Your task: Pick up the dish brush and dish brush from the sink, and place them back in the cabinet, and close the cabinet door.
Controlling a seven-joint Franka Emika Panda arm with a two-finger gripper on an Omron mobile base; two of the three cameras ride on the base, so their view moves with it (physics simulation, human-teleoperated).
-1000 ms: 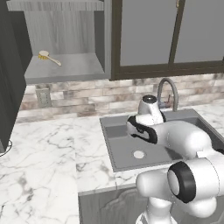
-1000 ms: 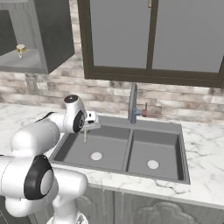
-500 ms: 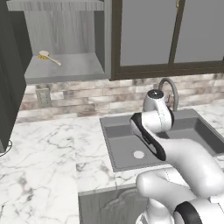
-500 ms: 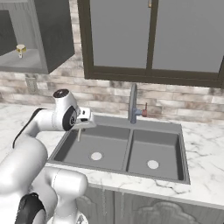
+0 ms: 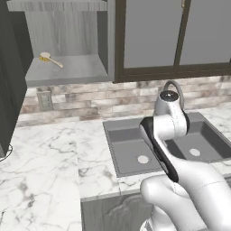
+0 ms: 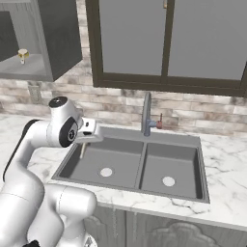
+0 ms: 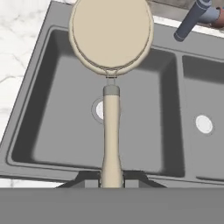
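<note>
Now the gripper (image 7: 111, 178) is clamped on a brush (image 7: 111, 57) handle, head held out over the sink (image 7: 39, 83) (left basin). Further back, the other brush (image 5: 51, 59) is seen lying on the cabinet (image 5: 67, 72) shelf.

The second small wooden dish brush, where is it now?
The cream-headed wooden dish brush is held by its handle in the shut gripper, above the left basin of the dark grey sink.

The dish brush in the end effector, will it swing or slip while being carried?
The dish brush is probably stiff and light. Pinched at the handle's end by the end effector, its wide round head sits far out, so it may pivot if jolted.
</note>
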